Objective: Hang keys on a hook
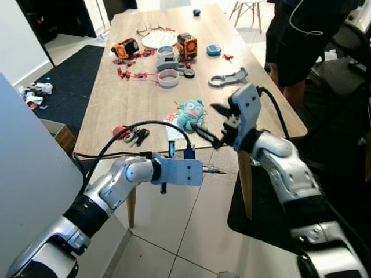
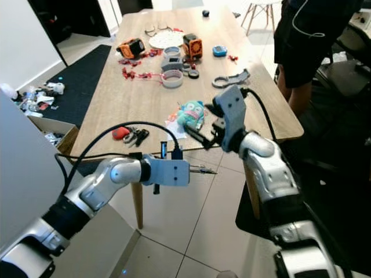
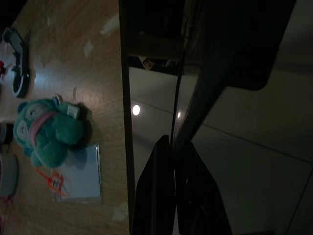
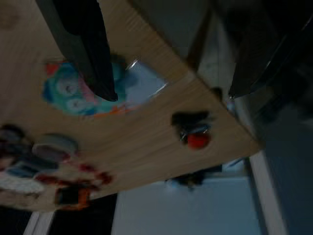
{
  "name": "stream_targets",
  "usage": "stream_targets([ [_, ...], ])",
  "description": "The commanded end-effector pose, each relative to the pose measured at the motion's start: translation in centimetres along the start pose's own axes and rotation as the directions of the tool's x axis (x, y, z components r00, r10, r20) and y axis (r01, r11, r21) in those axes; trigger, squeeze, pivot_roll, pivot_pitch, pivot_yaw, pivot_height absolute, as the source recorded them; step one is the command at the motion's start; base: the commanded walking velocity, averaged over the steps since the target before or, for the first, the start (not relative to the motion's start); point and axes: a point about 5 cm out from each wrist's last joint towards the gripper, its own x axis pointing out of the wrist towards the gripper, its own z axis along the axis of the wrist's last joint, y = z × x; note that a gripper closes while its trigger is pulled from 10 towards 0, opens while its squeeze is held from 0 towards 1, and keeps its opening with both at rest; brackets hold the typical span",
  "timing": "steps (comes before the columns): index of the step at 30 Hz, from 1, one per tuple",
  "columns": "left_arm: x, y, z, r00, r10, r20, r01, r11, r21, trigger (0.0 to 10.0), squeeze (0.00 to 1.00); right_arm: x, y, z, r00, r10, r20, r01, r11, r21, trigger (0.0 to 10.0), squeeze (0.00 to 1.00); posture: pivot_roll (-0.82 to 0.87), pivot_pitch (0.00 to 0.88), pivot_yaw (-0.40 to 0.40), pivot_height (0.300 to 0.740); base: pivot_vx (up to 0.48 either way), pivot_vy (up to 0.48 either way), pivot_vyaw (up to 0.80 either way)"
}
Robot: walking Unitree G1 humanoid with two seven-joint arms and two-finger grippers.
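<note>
The wooden surface [image 1: 145, 98] carries clutter at its far end and a teal plush toy [image 1: 191, 114] near its front edge. Left of the toy, close to that edge, lie the keys [image 1: 135, 136], a dark bunch with a red fob, their long axis running roughly along the front edge, fob toward the robot's left. The right end effector [image 1: 213, 124] hovers at the front edge beside the toy, fingers spread wide, holding nothing. The left end effector [image 1: 215, 170] hangs before the surface, fingers pressed together, empty.
</note>
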Motion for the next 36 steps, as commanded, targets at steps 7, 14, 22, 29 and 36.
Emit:
stream_targets([
  [7, 0.8, 0.4, 0.0, 0.996, 0.087, -0.005, -0.087, 0.996, -0.004, 10.0, 0.0, -2.5, 0.4, 1.6, 0.986, 0.166, 0.02, -0.165, 0.986, -0.034, 10.0, 0.0, -0.09, 0.089, 0.077, 0.74, 0.0, 0.0, 0.0],
  [14, 2.0, 0.8, -1.0, 0.98, 0.191, -0.061, -0.197, 0.975, -0.105, 10.0, 0.0, -4.5, 1.0, 2.3, 0.958, 0.286, -0.023, -0.286, 0.958, -0.023, 10.0, 0.0, -0.09, 0.089, 0.075, 0.74, 0.0, 0.0, 0.0],
  [22, 2.1, 1.1, -1.5, 0.97, 0.229, -0.085, -0.238, 0.962, -0.134, 10.0, 0.0, -5.9, -0.3, 0.3, 0.951, 0.176, -0.255, -0.205, 0.974, -0.094, 10.0, 0.0, -0.1, 0.097, 0.08, 0.74, 0.0, 0.0, 0.0],
  [29, 2.3, 1.3, -1.7, 0.963, 0.258, -0.083, -0.27, 0.941, -0.205, 10.0, 0.0, -5.6, -2.7, 1.1, 0.968, -0.031, -0.249, -0.035, 0.965, -0.258, 10.0, 0.0, -0.1, 0.098, 0.084, 0.74, 0.0, 0.0, 0.0],
  [36, 2.3, 1.4, -1.7, 0.959, 0.271, -0.081, -0.283, 0.923, -0.262, 10.0, 0.0, -5.3, -1.9, 0.7, 0.954, 0.014, -0.3, -0.105, 0.952, -0.289, 10.0, 0.0, -0.1, 0.097, 0.081, 0.74, 0.0, 0.0, 0.0],
])
